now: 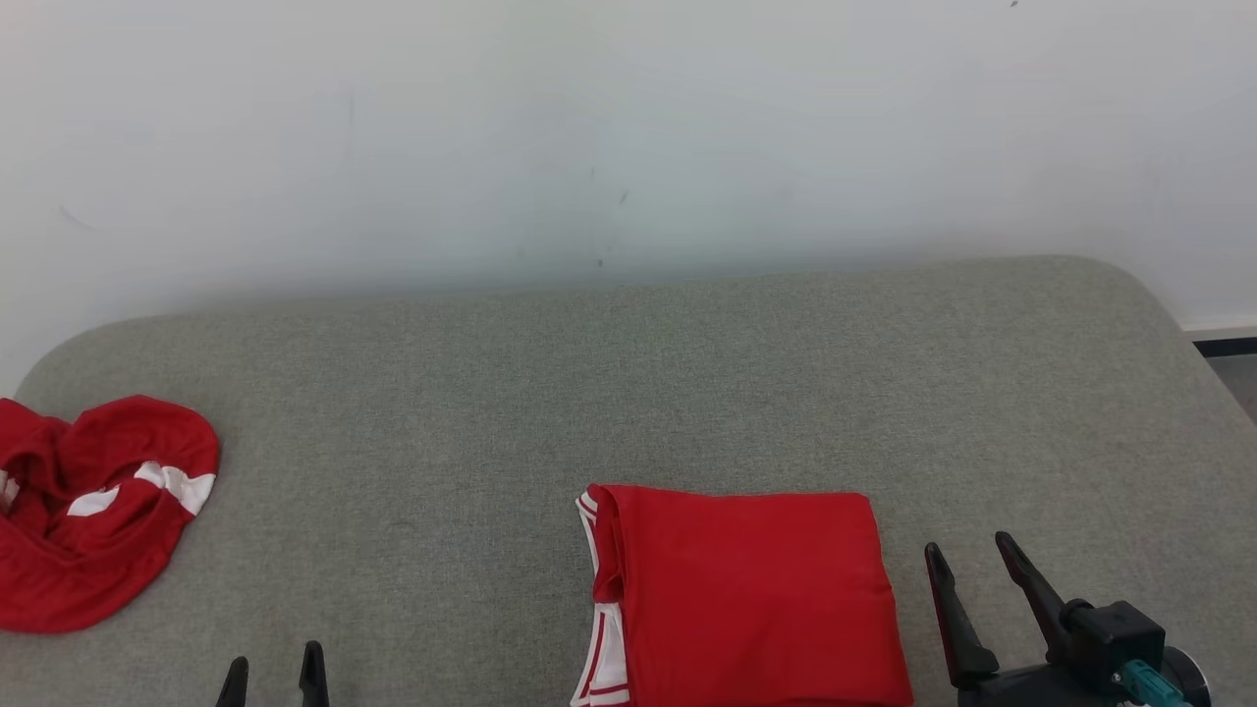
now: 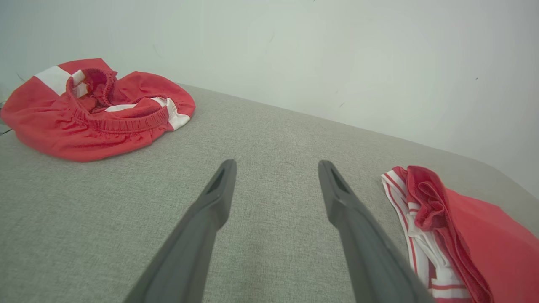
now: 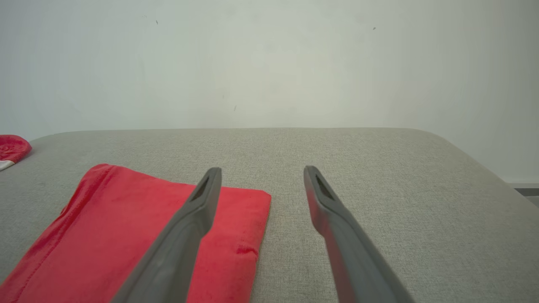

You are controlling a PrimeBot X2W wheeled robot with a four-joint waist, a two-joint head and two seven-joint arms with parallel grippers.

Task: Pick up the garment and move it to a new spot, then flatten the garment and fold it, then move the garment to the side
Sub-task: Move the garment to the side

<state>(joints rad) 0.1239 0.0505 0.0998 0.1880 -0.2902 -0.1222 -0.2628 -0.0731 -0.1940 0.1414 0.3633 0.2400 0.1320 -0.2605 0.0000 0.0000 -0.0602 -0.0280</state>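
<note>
A red garment (image 1: 746,594) with white and red striped trim lies folded into a neat rectangle near the front of the grey padded table (image 1: 628,393); it shows at the right in the left wrist view (image 2: 471,235) and at the lower left in the right wrist view (image 3: 126,227). My right gripper (image 1: 972,555) stands open just right of the folded garment, with nothing between its fingers (image 3: 261,172). My left gripper (image 1: 275,673) is open at the lower left, over bare table (image 2: 276,166), well left of the folded garment.
A second red garment (image 1: 88,506) with white patches lies crumpled at the table's far left edge, also visible in the left wrist view (image 2: 92,111). A pale wall (image 1: 628,128) rises behind the table. The table's right edge curves away near the floor.
</note>
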